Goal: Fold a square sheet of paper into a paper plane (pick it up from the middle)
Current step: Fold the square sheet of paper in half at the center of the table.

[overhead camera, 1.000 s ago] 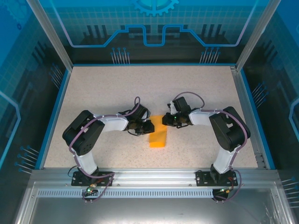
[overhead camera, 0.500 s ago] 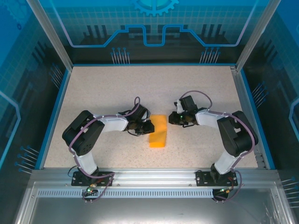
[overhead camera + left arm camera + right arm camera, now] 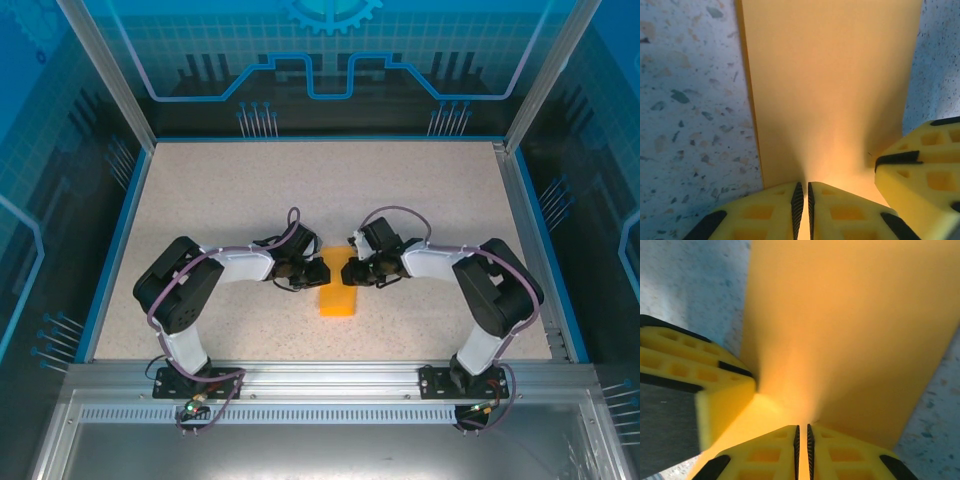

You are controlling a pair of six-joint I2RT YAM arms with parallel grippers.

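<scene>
At the middle of the table (image 3: 230,200), the sheet of paper (image 3: 337,302) lies as a narrow orange strip. Its long axis runs from the far side toward the arm bases, leaning slightly. Both arms meet over the strip's far half. The left gripper (image 3: 320,272) comes in from the sheet's left edge and the right gripper (image 3: 352,272) from its right edge, their tips almost touching. In each wrist view the jaws are drawn to a hairline slit, and the paper lies flat under the tips, so the left seems to press on the sheet from above while the right moves over it. The free near half stretches away from both jaws along the strip. Neither arm is nearer, but the left stays put while the right is moving over the strip.
</scene>
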